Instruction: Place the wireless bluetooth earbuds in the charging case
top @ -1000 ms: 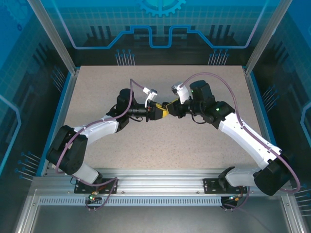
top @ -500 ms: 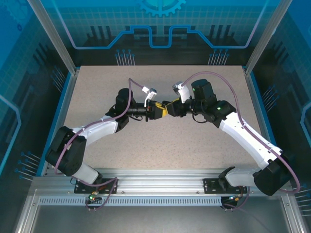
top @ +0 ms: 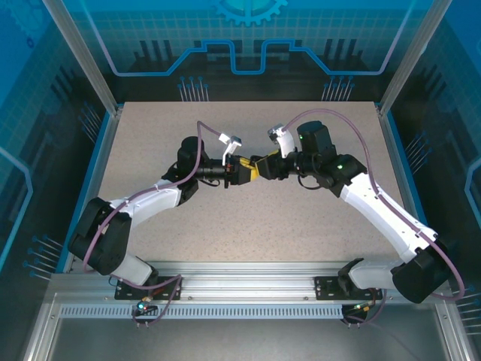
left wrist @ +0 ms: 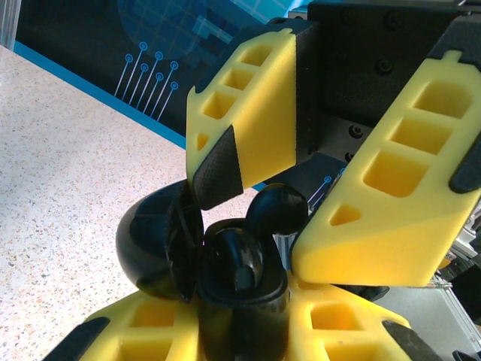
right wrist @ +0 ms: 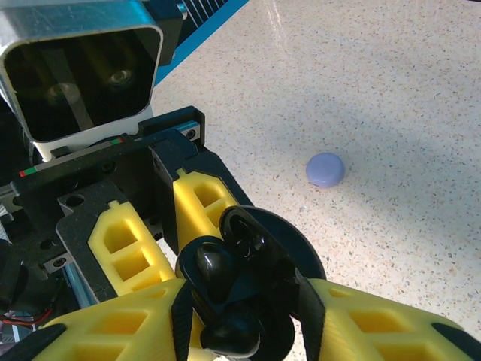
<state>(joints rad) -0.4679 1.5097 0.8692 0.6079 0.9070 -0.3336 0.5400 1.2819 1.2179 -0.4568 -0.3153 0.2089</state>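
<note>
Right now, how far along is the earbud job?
Done: case open, gripped by the left hand, one earbud apparently seated. In hand: the second earbud rests at the case inside the open right hand. Left: seating it fully, closing the lid.

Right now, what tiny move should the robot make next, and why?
Probably ease the right gripper straight back, away from the charging case. Its jaws stand apart on either side of the earbud, which seems to sit in the open case, and the left gripper holds that case tight. Backing off without a sideways nudge should leave the earbud in place.
</note>
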